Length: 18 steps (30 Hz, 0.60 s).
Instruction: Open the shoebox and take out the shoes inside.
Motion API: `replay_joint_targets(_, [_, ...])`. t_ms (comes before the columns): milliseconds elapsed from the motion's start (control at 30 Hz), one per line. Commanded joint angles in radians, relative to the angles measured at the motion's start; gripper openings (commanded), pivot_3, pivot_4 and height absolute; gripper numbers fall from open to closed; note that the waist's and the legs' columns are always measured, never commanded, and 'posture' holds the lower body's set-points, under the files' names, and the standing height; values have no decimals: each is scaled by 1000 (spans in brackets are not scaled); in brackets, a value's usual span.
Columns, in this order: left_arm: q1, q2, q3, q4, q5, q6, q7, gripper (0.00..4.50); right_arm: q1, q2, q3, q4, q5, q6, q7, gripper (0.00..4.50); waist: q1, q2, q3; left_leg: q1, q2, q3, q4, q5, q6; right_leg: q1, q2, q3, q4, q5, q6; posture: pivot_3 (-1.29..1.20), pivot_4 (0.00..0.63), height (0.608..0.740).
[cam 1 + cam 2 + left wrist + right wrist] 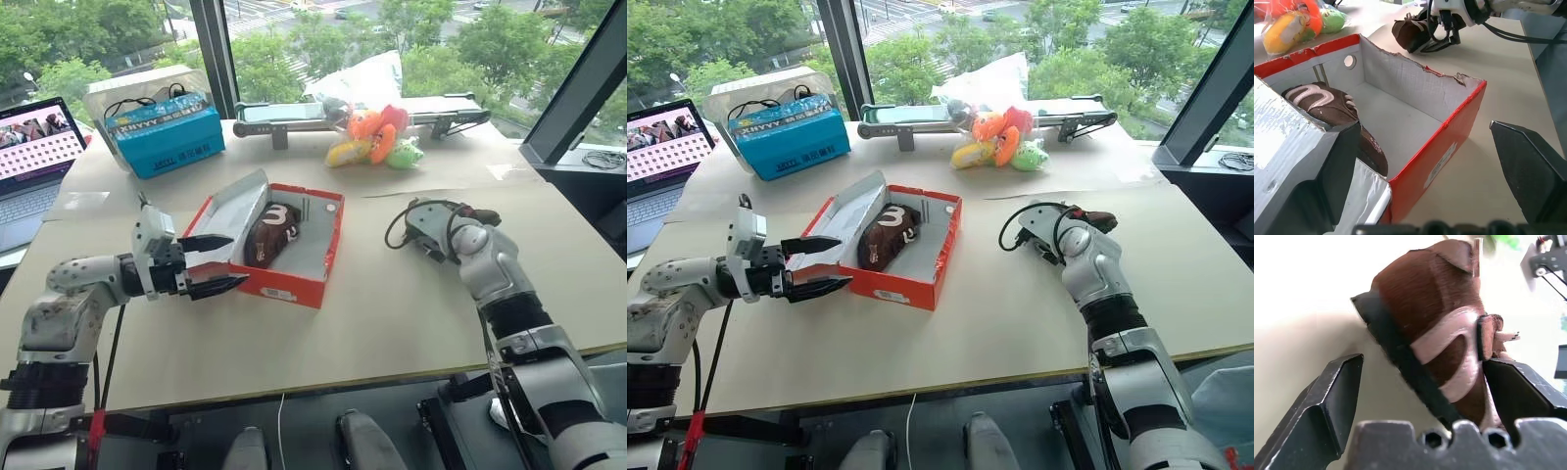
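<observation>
Right gripper (1420,382) jaws spread wide around one shoe (1444,328), which stands upright on the table (392,294): one finger (1327,401) stands clear of the black sole, the other seems to touch the upper. Looks like a release, shoe set down well to the right of the box. Left gripper (217,262) jaws also spread, pinching nothing, at the near left corner of the shoebox (318,257), one finger beside the propped-up lid (235,201).

Risks from here, as I judge them:
- right gripper pulling back with a finger catching the strap or lace, dragging the shoe across the table
- left jaws nudging the lid so it drops over the second shoe (1334,117) lying in the box
- the light cardboard box sliding if the next reach presses a wall

Shoebox: red outside, grey-white inside, lid hinged up along the left long side, barcode label on the near wall, rim torn in places. Second shoe is dark brown and fuzzy with a pale curved marking, against the left side of the box
</observation>
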Motion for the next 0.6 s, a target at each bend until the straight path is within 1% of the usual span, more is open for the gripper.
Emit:
replay_joint_targets(33, [-23, 4, 11, 2, -2, -22, -4, 4500, 22, -10, -38, -190, 72, 151, 106, 4468, 2, 0, 0, 0, 0, 0, 0, 0, 0, 0, 0, 0, 0, 0, 0, 0, 150, 715])
replay_joint_targets(100, [-28, 3, 9, 6, -1, -23, -4, 4500, 49, -17, -39, -268, 96, 217, 147, 4468, 4, 0, 0, 0, 0, 0, 0, 0, 0, 0, 0, 0, 0, 0, 0, 0, 150, 715])
replay_joint_targets(267, [-33, 3, 8, 12, 0, -28, -5, 4500, 74, -20, -66, -359, 144, 337, 165, 4468, 4, 0, 0, -1, 0, 0, 1, 0, 0, 0, 0, 0, 0, 0, 0, 0, 150, 715])
replay_joint_targets(367, [-36, 4, 6, 15, 0, -30, -5, 4500, 81, -32, -77, -370, 169, 375, 161, 4468, 4, 0, 0, 0, 0, 0, 1, 0, 0, 0, 0, 0, 1, 0, 0, 0, 150, 715])
replay_joint_targets(467, [-40, 4, 5, 17, 0, -30, -6, 4500, 85, -57, -75, -351, 176, 373, 143, 4468, 7, 0, 0, -1, 0, 0, 1, 0, 0, 0, 0, 0, 0, 0, 0, 0, 150, 715])
replay_joint_targets(600, [-40, 5, 5, 16, 1, -28, -6, 4500, 49, -80, -100, -341, 196, 379, 113, 4468, 9, 0, 0, -1, 0, 0, 1, 0, 0, 0, 0, -1, -1, 0, 0, 0, 150, 715])
